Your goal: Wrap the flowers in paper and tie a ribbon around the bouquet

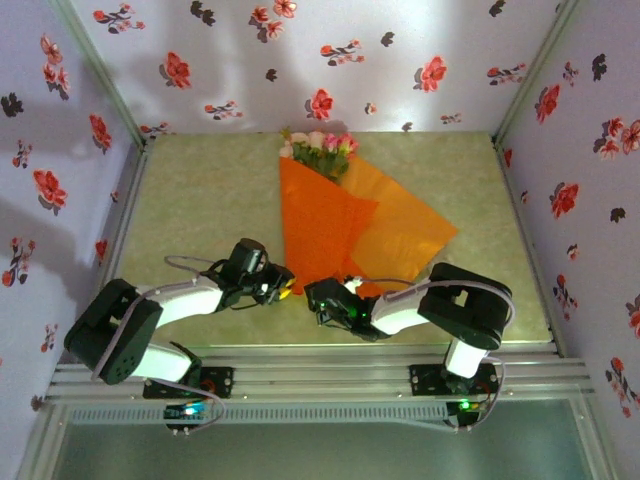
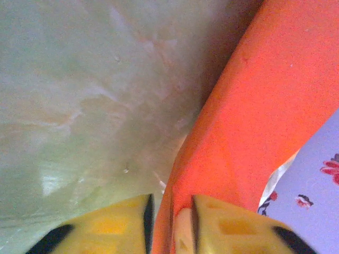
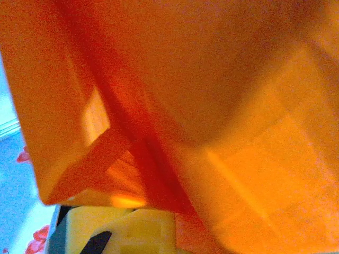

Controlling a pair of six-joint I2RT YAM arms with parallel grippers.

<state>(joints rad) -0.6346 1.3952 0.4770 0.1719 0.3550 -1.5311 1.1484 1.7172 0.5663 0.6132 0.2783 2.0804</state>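
The orange paper (image 1: pixel 322 225) lies folded over the flowers (image 1: pixel 320 146), whose pink and cream blooms stick out at its far end. Its narrow near tip points toward both grippers. My left gripper (image 1: pixel 285 287) is at the tip's left side. In the left wrist view its yellow fingers (image 2: pixel 119 225) stand a little apart, open, with the paper's edge (image 2: pixel 254 106) rising between them, close to the right finger. My right gripper (image 1: pixel 322 300) is at the tip's right side, shut on the paper (image 3: pixel 212 79), which drapes over one yellow finger (image 3: pixel 137 228). The ribbon is hidden.
The pale green table (image 1: pixel 205 200) is bare to the left of the paper. Walls with red flower prints (image 1: pixel 320 103) close in the back and both sides. A metal rail (image 1: pixel 320 385) runs along the near edge by the arm bases.
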